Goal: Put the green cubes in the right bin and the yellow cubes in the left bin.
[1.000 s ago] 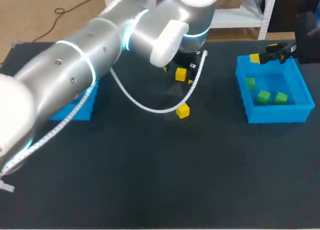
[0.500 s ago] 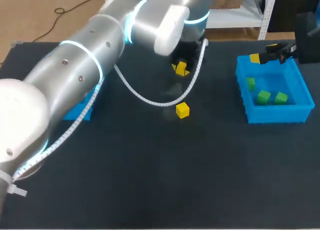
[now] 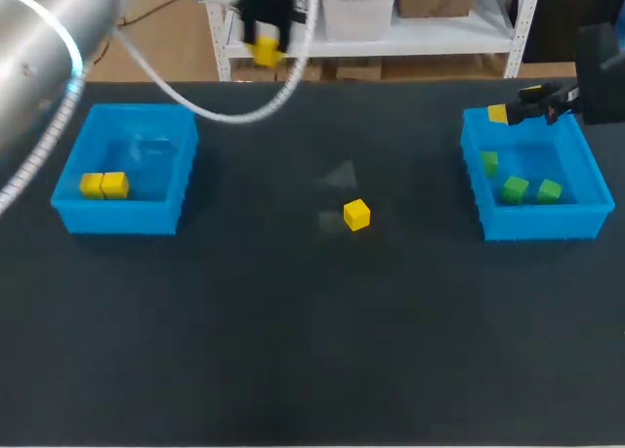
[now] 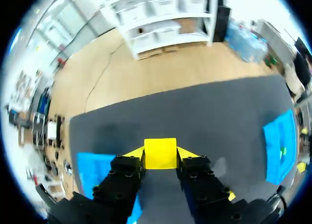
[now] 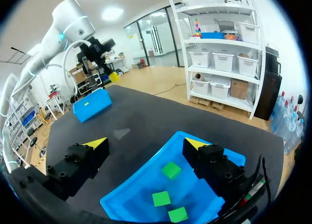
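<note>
Between left gripper (image 4: pixel 160 160) fingers (image 4: pixel 132 155), yellow cube (image 4: pixel 160 152) (pinched, cube-wide)

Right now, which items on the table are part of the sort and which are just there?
Job:
held yellow cube between the left fingers
loose yellow cube mid-table
two yellow cubes in the left bin
three green cubes in the right bin

Just there:
white cable on the left arm
black table

No readable text, label, brand, number or sign anywhere — none at all
</note>
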Controlling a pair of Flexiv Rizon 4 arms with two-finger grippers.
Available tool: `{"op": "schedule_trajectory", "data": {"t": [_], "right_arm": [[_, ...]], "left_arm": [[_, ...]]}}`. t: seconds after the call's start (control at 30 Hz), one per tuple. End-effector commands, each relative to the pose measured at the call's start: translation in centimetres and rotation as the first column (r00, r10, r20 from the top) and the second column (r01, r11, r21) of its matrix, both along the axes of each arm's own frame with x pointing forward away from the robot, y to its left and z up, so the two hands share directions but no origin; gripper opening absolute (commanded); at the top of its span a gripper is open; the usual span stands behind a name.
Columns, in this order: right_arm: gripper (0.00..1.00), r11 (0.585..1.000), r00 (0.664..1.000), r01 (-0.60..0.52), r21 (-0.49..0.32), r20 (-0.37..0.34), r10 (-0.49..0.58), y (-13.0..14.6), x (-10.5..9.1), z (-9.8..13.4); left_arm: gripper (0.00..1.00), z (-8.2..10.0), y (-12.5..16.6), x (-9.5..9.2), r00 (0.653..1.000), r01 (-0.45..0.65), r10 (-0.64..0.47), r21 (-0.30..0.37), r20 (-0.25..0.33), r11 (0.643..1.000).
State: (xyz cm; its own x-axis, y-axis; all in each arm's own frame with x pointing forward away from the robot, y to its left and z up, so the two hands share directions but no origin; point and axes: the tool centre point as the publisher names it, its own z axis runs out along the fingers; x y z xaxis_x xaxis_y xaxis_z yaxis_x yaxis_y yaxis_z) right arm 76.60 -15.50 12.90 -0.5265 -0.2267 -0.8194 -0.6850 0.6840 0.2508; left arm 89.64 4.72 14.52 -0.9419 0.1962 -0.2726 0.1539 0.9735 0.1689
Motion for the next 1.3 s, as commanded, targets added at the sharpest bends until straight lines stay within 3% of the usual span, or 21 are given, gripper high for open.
{"op": "schedule_trajectory", "data": {"t": [0.03, 0.17, 0.3, 0.57, 0.6, 0.63, 0.83, 0.93, 1.07, 1.17, 1.23, 1.27, 1.3], "right_arm": [[1.0, 1.0, 1.0, -0.001, 0.001, 0.001, 0.001, -0.1, -0.1, 0.0], [1.0, 1.0, 1.0, -0.001, 0.001, 0.001, 0.001, -0.1, -0.1, 0.0], [1.0, 1.0, 1.0, -0.001, 0.001, 0.001, 0.001, -0.1, -0.1, 0.0], [1.0, 1.0, 1.0, -0.001, 0.001, 0.001, 0.001, -0.1, -0.1, 0.0], [1.0, 1.0, 1.0, -0.001, 0.001, 0.001, 0.001, -0.1, -0.1, 0.0], [1.0, 1.0, 1.0, -0.001, 0.001, 0.001, 0.001, -0.1, -0.1, 0.0], [1.0, 1.0, 1.0, -0.001, 0.001, 0.001, 0.001, -0.1, -0.1, 0.0], [1.0, 1.0, 1.0, -0.001, 0.001, 0.001, 0.001, -0.1, -0.1, 0.0], [1.0, 1.0, 1.0, -0.001, 0.001, 0.001, 0.001, -0.1, -0.1, 0.0], [1.0, 1.0, 1.0, -0.001, 0.001, 0.001, 0.001, -0.1, -0.1, 0.0], [1.0, 1.0, 1.0, -0.001, 0.001, 0.001, 0.001, -0.1, -0.1, 0.0], [1.0, 1.0, 1.0, -0.001, 0.001, 0.001, 0.001, -0.1, -0.1, 0.0], [1.0, 1.0, 1.0, -0.001, 0.001, 0.001, 0.001, -0.1, -0.1, 0.0]], "left_arm": [[0.0, 1.7, 11.8, -9.8, 0.942, -0.095, 0.109, -0.059, 0.319, 0.994], [0.0, 0.2, 16.0, -12.5, 0.941, -0.174, 0.181, -0.049, 0.284, 0.983], [0.0, -1.9, 17.8, -14.7, 0.946, -0.216, 0.223, -0.054, 0.235, 0.975], [0.0, -4.9, 18.8, -16.1, 0.957, -0.236, 0.242, -0.056, 0.162, 0.97], [0.26, -5.0, 18.6, -16.0, 0.961, -0.223, 0.227, -0.039, 0.158, 0.974], [1.0, -5.0, 18.4, -15.9, 0.962, -0.215, 0.221, -0.052, 0.16, 0.975], [1.0, -1.6, 13.5, -14.6, 0.969, -0.083, 0.101, -0.089, 0.224, 0.993], [1.0, 0.5, 8.6, -15.3, 0.967, 0.098, -0.07, -0.106, 0.245, 0.989], [1.0, 2.0, 1.7, -18.5, 0.91, 0.381, -0.352, -0.106, 0.218, 0.919], [1.0, 1.9, -2.1, -21.2, 0.836, 0.543, -0.514, -0.158, 0.193, 0.825], [1.0, 1.6, -4.2, -23.3, 0.754, 0.656, -0.632, -0.156, 0.18, 0.738], [1.0, 1.4, -5.0, -24.0, 0.749, 0.663, -0.643, -0.188, 0.16, 0.725], [1.0, 1.1, -5.7, -24.6, 0.723, 0.691, -0.675, -0.185, 0.15, 0.699]]}}
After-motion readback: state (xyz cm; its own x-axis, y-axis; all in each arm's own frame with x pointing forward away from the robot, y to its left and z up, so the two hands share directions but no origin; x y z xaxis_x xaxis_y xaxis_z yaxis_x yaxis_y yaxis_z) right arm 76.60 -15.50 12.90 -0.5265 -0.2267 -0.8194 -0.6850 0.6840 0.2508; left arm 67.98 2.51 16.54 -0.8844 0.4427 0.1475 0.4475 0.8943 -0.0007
